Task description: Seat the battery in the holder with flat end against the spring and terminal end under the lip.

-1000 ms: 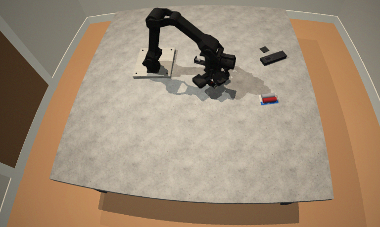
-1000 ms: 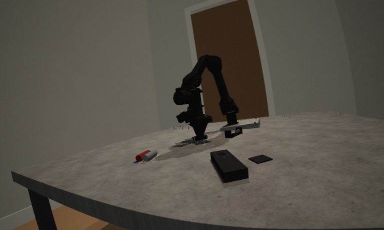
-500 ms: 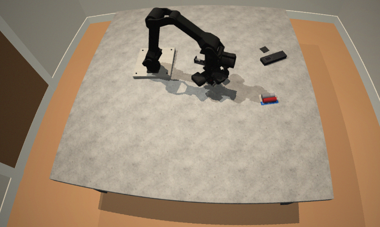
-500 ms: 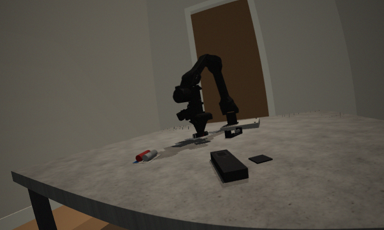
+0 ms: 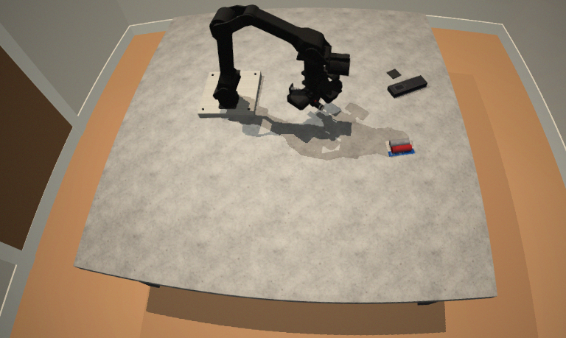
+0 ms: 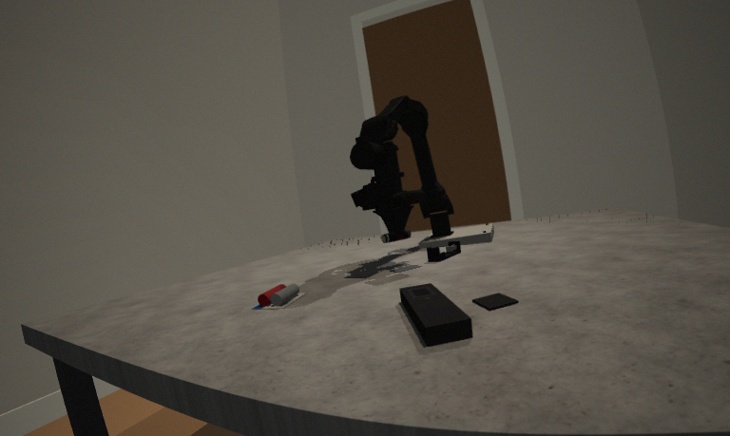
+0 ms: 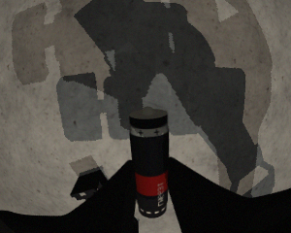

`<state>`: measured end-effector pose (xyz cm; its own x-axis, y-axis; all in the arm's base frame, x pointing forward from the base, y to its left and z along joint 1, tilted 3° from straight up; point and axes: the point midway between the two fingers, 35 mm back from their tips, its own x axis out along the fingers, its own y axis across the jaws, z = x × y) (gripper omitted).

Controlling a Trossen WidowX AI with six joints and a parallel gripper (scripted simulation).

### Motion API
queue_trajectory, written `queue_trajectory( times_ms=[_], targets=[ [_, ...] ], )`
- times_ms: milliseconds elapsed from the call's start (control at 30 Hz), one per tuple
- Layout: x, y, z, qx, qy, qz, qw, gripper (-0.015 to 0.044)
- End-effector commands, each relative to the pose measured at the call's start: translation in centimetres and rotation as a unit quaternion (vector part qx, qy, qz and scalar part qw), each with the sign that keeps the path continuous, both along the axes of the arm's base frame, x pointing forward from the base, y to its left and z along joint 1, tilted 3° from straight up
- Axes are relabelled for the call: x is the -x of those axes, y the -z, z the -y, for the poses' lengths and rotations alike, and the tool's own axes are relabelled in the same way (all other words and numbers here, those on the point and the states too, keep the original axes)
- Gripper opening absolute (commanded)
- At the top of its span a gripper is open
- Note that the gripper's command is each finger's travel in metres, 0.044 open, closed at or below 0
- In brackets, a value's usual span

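The battery (image 5: 319, 105) (image 6: 391, 237) (image 7: 149, 154) is a black cylinder with a red band and a silver ring near its terminal end. My gripper (image 6: 396, 235) (image 7: 149, 165) is shut on it, with one finger on each side of its lower part in the wrist view. The battery hangs above the table, lying roughly level. The holder (image 6: 432, 255) (image 7: 93, 180) is a small black open frame on the table near the arm's base. It is low and left of the battery in the wrist view and mostly hidden by the gripper in the top view. Its spring and lip cannot be made out.
A small blue and white board (image 5: 401, 153) with a red and a grey cylinder stands right of the arm. A long black box (image 5: 407, 86) (image 6: 436, 315) and a thin dark square (image 5: 393, 74) (image 6: 495, 301) lie farther off. The arm stands on a pale base plate (image 5: 208, 93) (image 6: 473, 235).
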<state>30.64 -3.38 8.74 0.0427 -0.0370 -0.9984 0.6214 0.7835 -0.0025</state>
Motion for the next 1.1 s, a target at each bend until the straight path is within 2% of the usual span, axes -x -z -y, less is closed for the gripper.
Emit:
queue_trajectory(
  times_ms=[0,400,1067],
  targets=[
    [0.8,-0.7,-2.5,0.004,-0.038,0.002,0.999,0.0062],
    [4.5,-1.5,-9.8,0.005,-0.173,-0.004,0.985,0.0062],
    [3.7,1.9,-9.6,0.06,-0.173,0.09,0.979,0.0062]
  ],
)
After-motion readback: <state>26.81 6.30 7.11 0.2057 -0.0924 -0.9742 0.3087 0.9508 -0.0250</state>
